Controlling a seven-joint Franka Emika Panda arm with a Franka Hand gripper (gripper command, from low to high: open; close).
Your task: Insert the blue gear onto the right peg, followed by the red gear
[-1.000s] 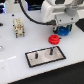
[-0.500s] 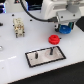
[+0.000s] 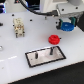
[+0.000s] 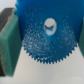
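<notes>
Where the white table [image 3: 15, 65] comes nearest the exterior camera, a black-framed white rectangular plate [image 3: 45, 55] lies flat, with two short dark upright pegs on it; the right peg [image 3: 50, 51] is the one toward the exterior view's right, and the second peg [image 3: 37, 56] stands near it on the same plate. Both pegs are bare. Just beyond the plate, close to its far edge but apart from it, the small round red plastic gear [image 3: 54, 38] lies on the tabletop. Further back, toward the far right corner of the table, the wide, flat, bright-blue plastic gear [image 3: 66, 25] is held off the table in the robot's gripper [image 3: 66, 20], whose grey body hangs above it. In the wrist view this blue gear [image 4: 49, 32] fills most of the picture, its toothed rim and central hole plain to see, with a teal pad [image 4: 9, 44] of the gripper beside its edge. The fingers are pressed on the gear. Toward the far left corner stands a small pale fixture [image 3: 18, 26].
</notes>
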